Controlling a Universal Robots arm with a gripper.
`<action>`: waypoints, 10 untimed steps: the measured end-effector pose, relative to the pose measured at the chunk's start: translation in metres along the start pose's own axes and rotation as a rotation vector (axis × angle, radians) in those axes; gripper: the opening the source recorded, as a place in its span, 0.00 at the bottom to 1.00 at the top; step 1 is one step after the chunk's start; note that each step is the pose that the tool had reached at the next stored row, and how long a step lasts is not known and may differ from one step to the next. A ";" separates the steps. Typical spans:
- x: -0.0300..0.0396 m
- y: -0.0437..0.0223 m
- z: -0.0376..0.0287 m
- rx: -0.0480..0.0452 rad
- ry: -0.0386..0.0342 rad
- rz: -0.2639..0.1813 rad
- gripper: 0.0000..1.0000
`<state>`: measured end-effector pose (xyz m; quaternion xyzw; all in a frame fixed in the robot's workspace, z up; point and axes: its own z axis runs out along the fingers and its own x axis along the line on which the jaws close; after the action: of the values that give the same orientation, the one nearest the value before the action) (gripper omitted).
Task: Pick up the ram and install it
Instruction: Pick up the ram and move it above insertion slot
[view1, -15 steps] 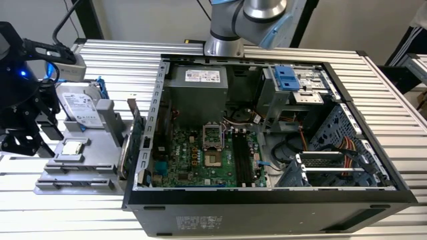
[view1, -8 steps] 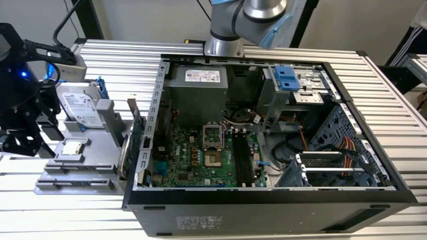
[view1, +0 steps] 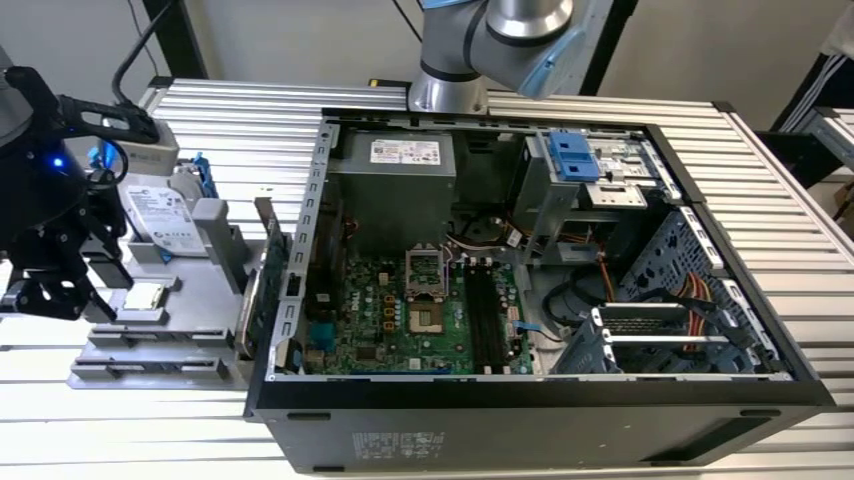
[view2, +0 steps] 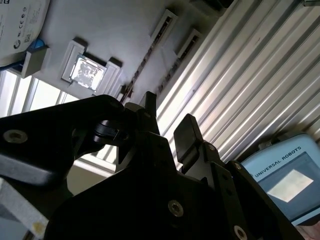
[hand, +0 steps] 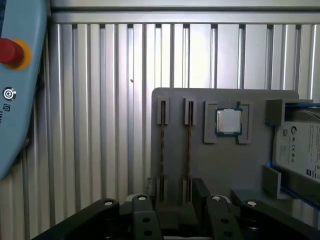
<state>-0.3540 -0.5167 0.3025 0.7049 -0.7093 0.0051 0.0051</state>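
Observation:
Two ram sticks stand on edge in the slots of a grey holder (hand: 225, 165). In the first wrist view they are thin dark lines, one ram stick (hand: 162, 145) beside the other (hand: 189, 145). One ram edge (view2: 142, 67) also shows in the second wrist view. My black gripper (hand: 175, 186) hovers above the near end of these slots, open, with nothing between its fingers (view2: 187, 131). In the exterior view the gripper (view1: 51, 285) hangs over the holder's left side. The open computer case (view1: 534, 390) holds a green motherboard (view1: 387, 320) with long black memory slots (view1: 483, 315).
On the holder also lie a square processor chip (hand: 229, 121), a silver hard drive (view1: 160, 215) in a blue frame and a green card (view1: 276, 265) on edge. A blue-grey teach pendant (hand: 20, 75) with a red button rests on the ribbed metal table (view1: 827, 290).

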 end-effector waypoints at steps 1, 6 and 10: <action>0.0000 0.0000 0.0006 0.0000 0.0000 0.000 1.00; 0.0000 0.0000 0.0027 -0.0001 0.0001 0.000 1.00; 0.0000 0.0000 0.0041 0.0000 0.0001 0.000 1.00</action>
<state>-0.3540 -0.5167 0.2984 0.7049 -0.7093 0.0052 0.0051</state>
